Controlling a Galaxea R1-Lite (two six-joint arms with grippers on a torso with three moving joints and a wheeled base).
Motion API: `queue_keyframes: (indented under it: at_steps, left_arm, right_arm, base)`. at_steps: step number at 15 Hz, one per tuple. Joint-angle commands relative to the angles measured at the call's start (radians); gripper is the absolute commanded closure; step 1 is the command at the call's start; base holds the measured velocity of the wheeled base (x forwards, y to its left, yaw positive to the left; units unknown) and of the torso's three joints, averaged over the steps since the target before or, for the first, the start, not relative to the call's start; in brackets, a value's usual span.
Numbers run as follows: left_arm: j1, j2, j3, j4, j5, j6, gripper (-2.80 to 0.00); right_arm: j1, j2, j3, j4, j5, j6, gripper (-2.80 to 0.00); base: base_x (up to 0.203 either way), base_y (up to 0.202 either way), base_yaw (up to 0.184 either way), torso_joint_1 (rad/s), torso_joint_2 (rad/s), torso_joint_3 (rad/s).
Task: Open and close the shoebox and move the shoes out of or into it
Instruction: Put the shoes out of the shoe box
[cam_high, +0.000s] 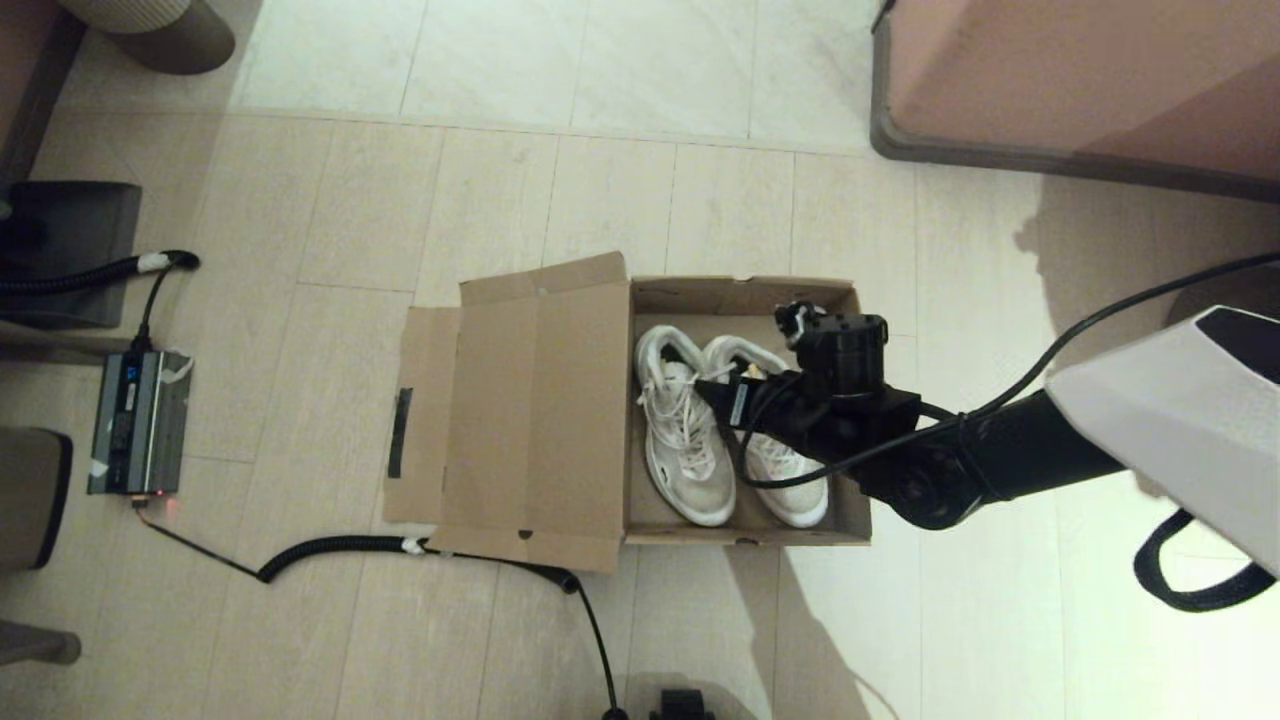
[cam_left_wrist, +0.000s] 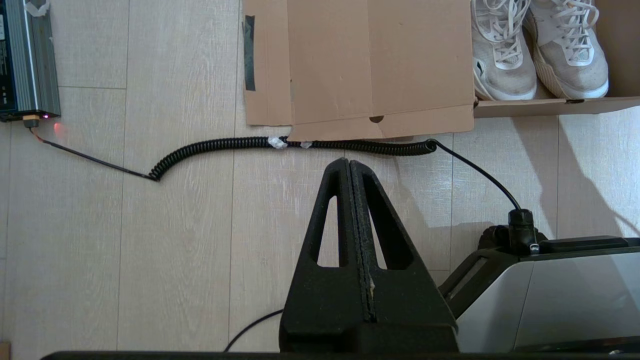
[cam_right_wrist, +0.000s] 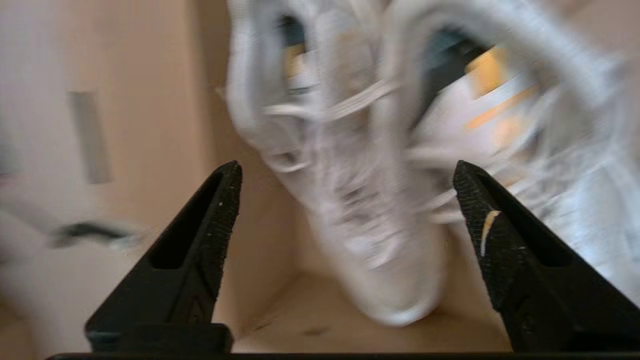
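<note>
Sitting in box: two shoes (cam_high: 730, 435), side by side, toes toward the robot
Shoebox (cam_high: 745, 295): one, on the floor (cam_high: 300, 200), lid (cam_high: 530, 410) folded flat to its left
Right hand (cam_right_wrist: 347, 200): above the shoes, fingers spread wide, gripping nothing
Left hand (cam_left_wrist: 352, 167): closed and empty, low over bare floor near the robot
Cable (cam_left_wrist: 300, 145): one coiled cord along the lid's near edge
Open room: bare floor beyond the box
</note>
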Motion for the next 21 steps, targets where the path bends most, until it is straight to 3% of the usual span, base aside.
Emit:
queue_keyframes:
  at_steps: [1,7,21]
  left_arm:
    - [0.000,0.000,0.008,0.000,0.000,0.000,0.00]
    - [0.000,0.000,0.008,0.000,0.000,0.000,0.00]
    - [0.000,0.000,0.008,0.000,0.000,0.000,0.00]
  right_arm:
    - [0.003,0.039,-0.027,-0.004,-0.021,-0.046,-2.80]
    - [0.003,0.107,-0.118,-0.005,-0.075,-0.098,-2.80]
    - [0.023,0.408,-0.560,0.005,-0.279,-0.168,-2.80]
  base:
    - [0.000,0.000,0.000,0.000,0.00,0.000]
    - [0.000,0.000,0.000,0.000,0.00,0.000]
    - [0.000,0.000,0.000,0.000,0.00,0.000]
